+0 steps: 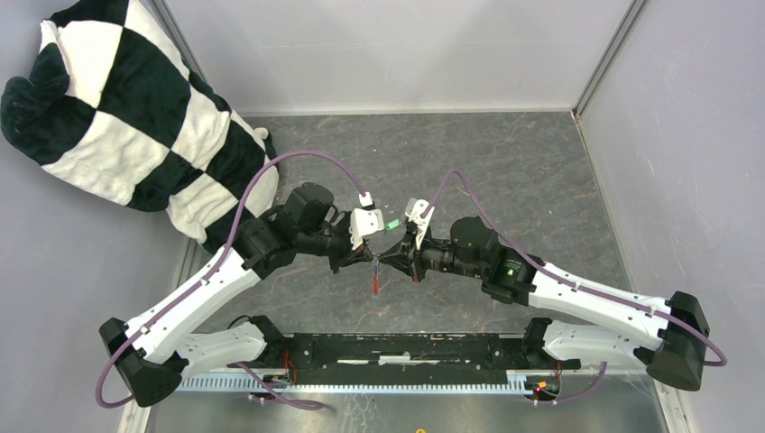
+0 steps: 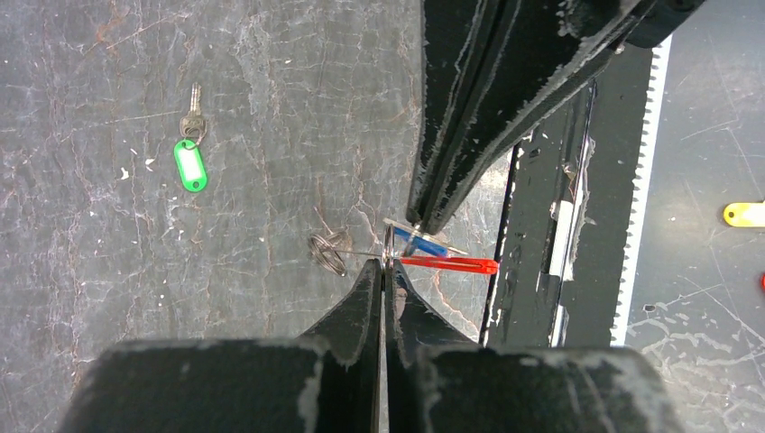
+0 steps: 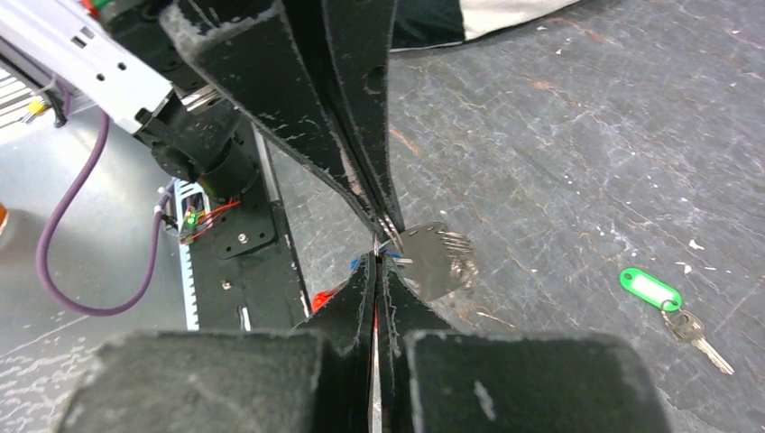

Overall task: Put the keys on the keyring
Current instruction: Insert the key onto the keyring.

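While hanging clear of the table (image 2: 108, 298) rather than lying on it: keyring (image 1: 373, 281) pinched at its thin ring by left gripper (image 2: 382, 271), fingers pressed all but together, red tag (image 2: 449, 264) sticking out sideways from the tips. Grey metal clump (image 2: 329, 251) on the far side of those tips from the red tag, joined by a thin wire. Right gripper (image 3: 376, 263) fully closed too, tip to tip with the left just above the red tag's ring end, apparently clamped on the blue key (image 2: 422, 242); hold on blade or head too blurred to call. Blue key right beside the red tag, at the ring; threaded or not, cannot tell. Green key (image 2: 190, 162) flat on the table, well apart from the red tag, out past the metal clump, touched by nothing. Judged handling: everything light, stiff, thin, slippery metal and plastic, easy to twist out of a pinch; ring springy, coil needing prying apart before any key slides on. Best hold on a key probably the plastic head, flat across the pads, eyelet left free; on the keyring, the ring itself beside the red tag, not the tag or clump, both prone to swinging. Green key low and flat, so likely a scraping grab at the head.
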Tool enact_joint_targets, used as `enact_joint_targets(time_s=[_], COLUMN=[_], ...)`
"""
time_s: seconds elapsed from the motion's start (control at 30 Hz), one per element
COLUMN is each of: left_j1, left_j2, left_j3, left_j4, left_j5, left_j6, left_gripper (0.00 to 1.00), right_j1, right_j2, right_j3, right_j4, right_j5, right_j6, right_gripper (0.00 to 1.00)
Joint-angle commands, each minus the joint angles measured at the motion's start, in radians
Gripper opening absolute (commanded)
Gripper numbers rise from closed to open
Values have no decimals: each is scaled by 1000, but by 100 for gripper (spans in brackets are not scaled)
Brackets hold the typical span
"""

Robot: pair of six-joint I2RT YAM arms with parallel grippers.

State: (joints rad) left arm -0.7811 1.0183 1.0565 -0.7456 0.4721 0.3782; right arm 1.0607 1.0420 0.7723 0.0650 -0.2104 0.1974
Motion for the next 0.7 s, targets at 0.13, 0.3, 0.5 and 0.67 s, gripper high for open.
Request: enact_joint_targets(time_s=[0.13, 0.3, 0.5, 0.67], left_j1=[-3, -3, -4, -3], left_j2=[-29, -26, -24, -25], left_j3=[8, 10, 11, 16], left_j4=[49, 49, 50, 51], left_j5=[6, 5, 5, 4], left_j6=[-33, -37, -39, -41], left_gripper=[2, 2, 2, 2], right_j1=[23, 34, 48, 58], right_j2=[-13, 1, 4, 10], right_j3=[49, 58, 50, 50], right_j4=[38, 45, 76, 73], right_j5=[98, 94, 110, 136], right_j6=[11, 10, 23, 22], right_gripper=[0, 0, 0, 0])
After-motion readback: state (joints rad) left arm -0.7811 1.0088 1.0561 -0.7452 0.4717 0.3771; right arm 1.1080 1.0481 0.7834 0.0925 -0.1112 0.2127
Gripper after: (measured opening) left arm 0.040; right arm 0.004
